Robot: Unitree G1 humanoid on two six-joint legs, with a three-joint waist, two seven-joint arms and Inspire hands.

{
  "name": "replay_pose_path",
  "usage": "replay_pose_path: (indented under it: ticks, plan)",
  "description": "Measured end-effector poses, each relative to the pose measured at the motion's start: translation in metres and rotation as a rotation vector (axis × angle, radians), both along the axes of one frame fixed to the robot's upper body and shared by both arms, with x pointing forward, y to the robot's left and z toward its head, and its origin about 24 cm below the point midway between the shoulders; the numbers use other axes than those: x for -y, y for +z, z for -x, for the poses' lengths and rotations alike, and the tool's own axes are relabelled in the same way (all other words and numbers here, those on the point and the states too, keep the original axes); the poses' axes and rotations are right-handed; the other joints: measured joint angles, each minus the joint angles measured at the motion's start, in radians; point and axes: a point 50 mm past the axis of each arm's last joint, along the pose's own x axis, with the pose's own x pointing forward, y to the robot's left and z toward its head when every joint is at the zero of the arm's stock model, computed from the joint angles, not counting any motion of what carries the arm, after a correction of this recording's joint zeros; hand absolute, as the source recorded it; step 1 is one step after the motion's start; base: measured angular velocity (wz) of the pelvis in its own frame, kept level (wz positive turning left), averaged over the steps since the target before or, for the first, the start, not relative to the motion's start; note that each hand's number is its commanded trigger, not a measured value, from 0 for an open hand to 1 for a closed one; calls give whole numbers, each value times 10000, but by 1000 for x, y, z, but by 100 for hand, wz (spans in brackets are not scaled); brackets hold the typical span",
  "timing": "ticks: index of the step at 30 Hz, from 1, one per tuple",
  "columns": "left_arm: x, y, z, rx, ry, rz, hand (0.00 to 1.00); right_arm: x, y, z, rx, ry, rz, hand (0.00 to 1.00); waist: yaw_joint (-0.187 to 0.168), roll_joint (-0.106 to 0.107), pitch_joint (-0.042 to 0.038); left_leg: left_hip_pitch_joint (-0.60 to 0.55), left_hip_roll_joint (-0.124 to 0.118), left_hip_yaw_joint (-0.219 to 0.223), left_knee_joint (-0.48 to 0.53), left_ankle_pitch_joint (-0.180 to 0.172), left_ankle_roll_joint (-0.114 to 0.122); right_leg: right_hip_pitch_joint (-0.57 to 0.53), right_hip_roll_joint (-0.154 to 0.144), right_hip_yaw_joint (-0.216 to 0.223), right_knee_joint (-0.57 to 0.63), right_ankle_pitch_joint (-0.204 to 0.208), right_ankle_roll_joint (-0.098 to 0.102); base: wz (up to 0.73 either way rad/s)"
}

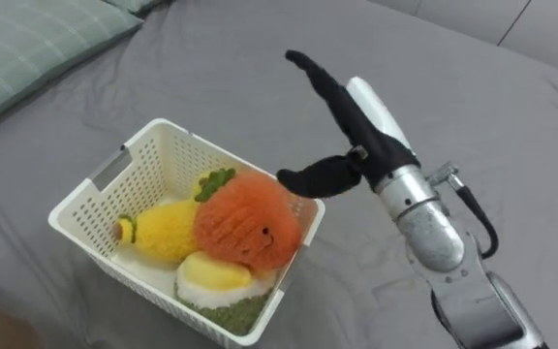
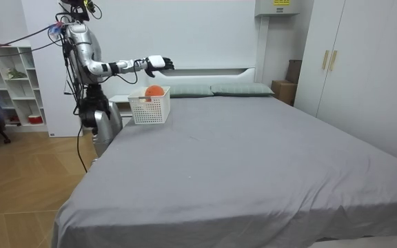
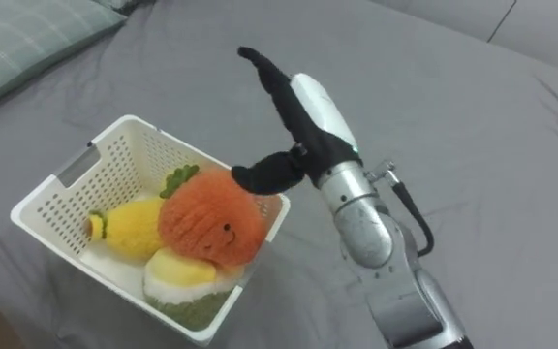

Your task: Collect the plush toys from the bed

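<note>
A white slotted basket (image 1: 153, 155) (image 3: 114, 145) (image 2: 149, 109) stands on the grey bed. In it lie an orange round plush with a green leaf (image 1: 247, 221) (image 3: 209, 226), a yellow plush (image 1: 163, 231) (image 3: 132, 225) and a yellow-and-white plush on a green base (image 1: 216, 279) (image 3: 184, 281). My right hand (image 1: 347, 131) (image 3: 294, 111) (image 2: 158, 63) hovers just above the basket's right rim, open, fingers straight and thumb spread toward the orange plush. It holds nothing.
The grey bed sheet (image 1: 405, 58) stretches to the right and beyond the basket. A green striped pillow (image 1: 27, 44) lies at the upper left. In the room view I stand at the bed's head corner, by a white shelf (image 2: 9, 83).
</note>
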Motion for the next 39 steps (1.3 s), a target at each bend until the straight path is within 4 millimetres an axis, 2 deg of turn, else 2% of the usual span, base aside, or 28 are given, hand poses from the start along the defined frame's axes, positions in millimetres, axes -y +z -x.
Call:
replay_pose_path:
  ticks: [4, 6, 7, 9, 13, 18, 22, 25, 28, 30, 31, 33, 38, 39]
  plan:
    - [-3, -1, 13, -265, 229, -57, 0, 21, 3, 0, 280, -1123, -557, 0, -522, 166, -26, -20, 14, 99, -30, -7, 8, -56, 6, 134, 36, 1, 3, -10]
    - [-3, -1, 18, -346, 304, -49, 0, 32, 4, 2, 524, -1669, -843, 0, -642, 257, -76, 22, 40, 216, -65, -9, 8, -66, 17, 213, 51, 2, 3, -13]
    - [-2, -1, 18, -310, 366, -36, 0, 39, 3, 5, 575, -1999, -1104, 0, -704, 300, -150, 66, 51, 272, -106, -8, 7, -61, 28, 262, 52, 2, 3, -15]
    - [-2, -1, 20, -299, 475, -28, 0, 49, 1, 9, 633, -2556, -1676, 0, -923, 349, -174, 231, 85, 398, -134, -7, 5, 2, 53, 390, 68, 2, 2, -16]
    - [-3, 0, 23, -193, 490, -169, 0, 60, 2, 12, 862, -3189, -2184, 0, -1354, 425, -127, 333, 135, 548, -160, -11, -2, 3, 72, 475, 140, 3, -1, -11]
    - [-3, 0, 23, -155, 508, -198, 0, 86, -6, 27, 869, -4593, -3127, 0, -1535, 473, -141, 354, 186, 832, -179, -91, 2, -45, 62, 723, 157, 5, -3, -17]
    - [-4, 1, 22, 104, 681, -251, 0, 112, -9, 36, 1110, -6064, -4874, 0, -1937, 514, -142, 432, 178, 861, -122, -97, 12, -50, 92, 752, 158, 7, 1, -2]
    - [-5, 2, 21, 263, 640, -419, 0, 131, -24, 53, 799, -7341, -5975, 0, -1998, 558, -155, 557, 213, 1010, -264, -108, -1, -50, 136, 922, 153, 6, -1, -13]
    - [-5, 2, 22, 329, 807, -557, 0, 144, -49, 65, -40, -8536, -7305, 0, -2285, 555, -163, 547, 217, 1093, -325, -108, -2, -28, 148, 1001, 160, 6, 0, -10]
    - [-5, 3, 23, 439, 1058, -605, 0, 157, -69, 81, -688, -9684, -8115, 0, -2491, 592, -173, 547, 216, 1125, -342, -112, 2, -37, 152, 1052, 164, 6, 0, -5]
    - [-5, 3, 24, 461, 1168, -596, 0, 160, -72, 85, -796, -9955, -8287, 0, -2533, 605, -178, 540, 216, 1131, -350, -112, 1, -50, 155, 1076, 165, 6, 0, 0]
    - [-6, 4, 23, 626, 1267, -657, 0, 172, -94, 105, -1426, -11253, -8517, 0, -2751, 627, -185, 538, 232, 1140, -353, -125, -14, -58, 188, 1149, 161, 6, -1, -4]
    - [-6, 4, 28, 598, 1533, -627, 0, 183, -126, 145, -2482, -13571, -9114, 0, -2819, 725, -188, 548, 314, 1419, -368, -152, -61, -172, 269, 1396, 180, 21, -29, -17]
    - [-6, 4, 28, 677, 1660, -593, 0, 186, -135, 154, -2691, -14176, -9302, 0, -2983, 727, -166, 549, 318, 1420, -363, -154, -64, -199, 268, 1413, 190, 18, -35, -4]
